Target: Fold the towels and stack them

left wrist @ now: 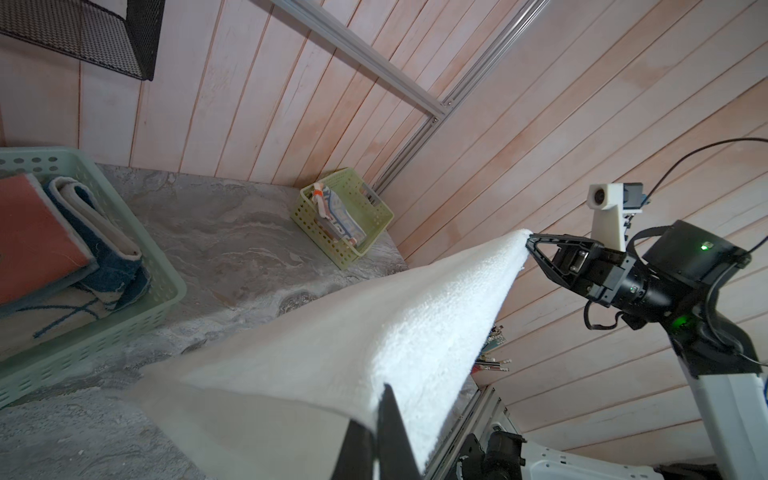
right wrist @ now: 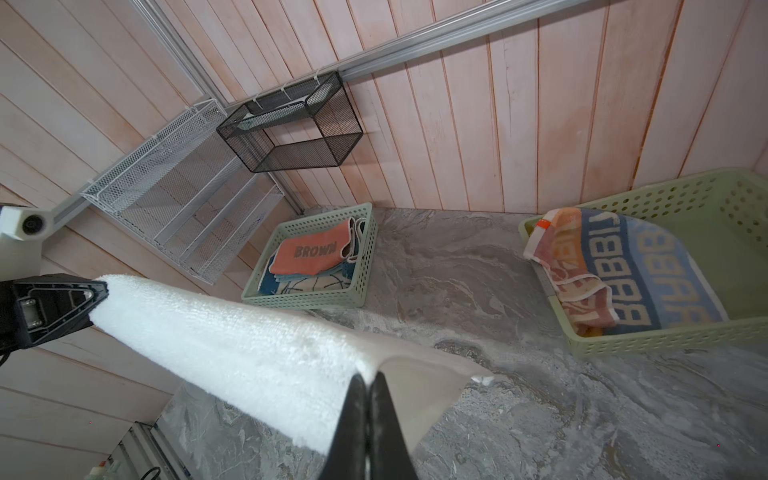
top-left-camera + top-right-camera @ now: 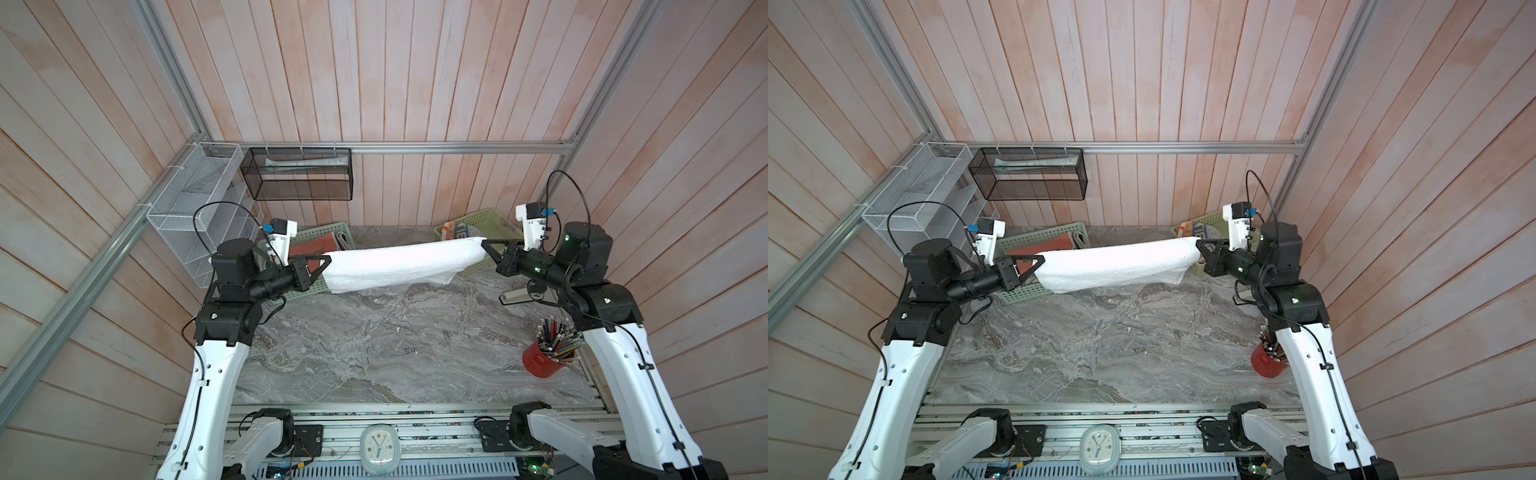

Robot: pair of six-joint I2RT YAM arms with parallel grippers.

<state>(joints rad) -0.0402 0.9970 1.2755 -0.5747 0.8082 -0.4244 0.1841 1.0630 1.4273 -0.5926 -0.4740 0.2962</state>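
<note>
A plain white towel hangs doubled over and stretched in the air above the back of the table. My left gripper is shut on its left end, and my right gripper is shut on its right end. In the left wrist view the cloth runs from my jaws to the other gripper. The coral "BROWN" towel lies folded on a cream and blue towel in the left green basket. The striped lettered towel lies crumpled in the right green basket.
A red cup of pencils stands at the table's right edge, with a stapler behind it under the right arm. A white wire rack hangs on the left wall and a black mesh basket on the back wall. A clock sits at the front rail.
</note>
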